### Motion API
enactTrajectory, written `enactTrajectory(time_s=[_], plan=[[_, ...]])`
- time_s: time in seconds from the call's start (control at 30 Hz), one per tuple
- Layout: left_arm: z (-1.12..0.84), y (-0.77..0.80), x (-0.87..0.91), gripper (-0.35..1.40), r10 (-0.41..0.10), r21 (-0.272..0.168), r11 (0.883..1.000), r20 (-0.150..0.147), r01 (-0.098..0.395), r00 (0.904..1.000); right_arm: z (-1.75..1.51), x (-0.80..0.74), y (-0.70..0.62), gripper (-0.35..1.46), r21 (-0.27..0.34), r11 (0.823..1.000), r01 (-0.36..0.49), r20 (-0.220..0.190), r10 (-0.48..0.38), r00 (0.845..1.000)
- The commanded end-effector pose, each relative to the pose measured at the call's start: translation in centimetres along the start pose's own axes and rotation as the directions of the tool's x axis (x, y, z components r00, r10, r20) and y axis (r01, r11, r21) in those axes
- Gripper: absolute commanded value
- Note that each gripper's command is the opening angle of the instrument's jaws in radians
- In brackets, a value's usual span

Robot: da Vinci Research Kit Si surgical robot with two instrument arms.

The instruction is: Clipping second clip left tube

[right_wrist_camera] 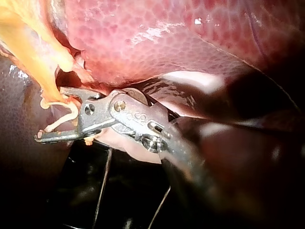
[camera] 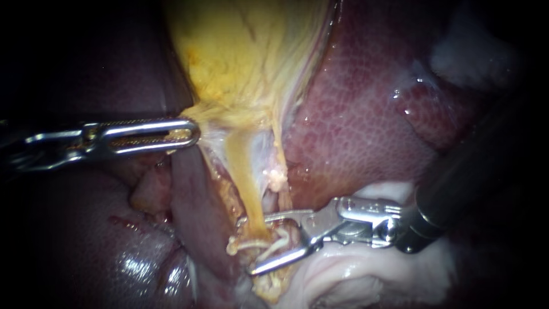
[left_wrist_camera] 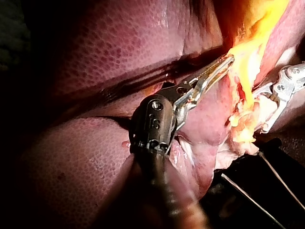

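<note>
The yellow, fat-streaked gallbladder is held against the mottled dark-red liver by the slender steel left instrument. Its pincer is pressed together on the gallbladder's lower edge, and yellow tissue shows through the pincer's slot. From that edge 2 strands run down: a yellow, cord-like one and, just beside it, a thinner pale one ending in a small white knob. The yellow cord lies to the left in the endoscope view and is taken as the left tube.

The bright steel right instrument enters from the right over a fold of pale white tissue. Its pincer is spread, with 1 jaw on each side of the left tube's lower end, where thin whitish threads curl around it. The same gap is seen in the right wrist view, and the tube is not squeezed.

Progress is judged as mid-step: the tube is exposed, tensioned and straddled, but nothing is closed on it yet. No clip can be made out on the tube, and whether 1 is loaded in the spread pincer cannot be told. By this reading, the pincer is yet to be set square across the tube and closed so that a clip is seated. It would then be opened and drawn clear of the threads.
</note>
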Motion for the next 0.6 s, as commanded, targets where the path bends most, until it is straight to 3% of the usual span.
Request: enactTrajectory(time_s=[0.03, 0.3, 0.33, 0.43, 0.47, 0.6], plan=[[0.01, -0.01, 0.0, -0.35, -0.001, -0.002, 1.0, 0.0, 0.001, 1.0, 0.05, -0.04, 0.02, 0.57, -0.003, 1.0, -0.001, 0.0, 0.001, 1.0], [0.03, -0.07, 0.0, -0.35, -0.002, -0.005, 1.0, 0.002, 0.002, 1.0, 0.23, -0.13, 0.14, 0.54, 0.0, 1.0, -0.009, 0.004, 0.009, 1.0], [0.03, -0.07, 0.0, -0.35, -0.002, -0.005, 1.0, 0.002, 0.002, 1.0, 0.2, -0.13, 0.14, 0.42, 0.006, 1.0, -0.009, 0.005, 0.009, 1.0], [0.02, -0.07, 0.0, -0.35, -0.002, -0.005, 1.0, 0.002, 0.002, 1.0, 0.07, -0.1, 0.14, -0.28, 0.02, 0.999, -0.039, 0.03, 0.039, 0.999], [0.02, -0.07, 0.01, -0.35, -0.002, -0.006, 1.0, 0.002, 0.002, 1.0, 0.04, -0.1, 0.15, -0.35, 0.019, 0.999, -0.04, 0.035, 0.04, 0.999], [0.02, -0.08, 0.01, -0.35, -0.002, -0.006, 1.0, 0.002, 0.002, 1.0, 0.02, -0.11, 0.19, -0.35, 0.015, 0.999, -0.04, 0.034, 0.04, 0.999]])
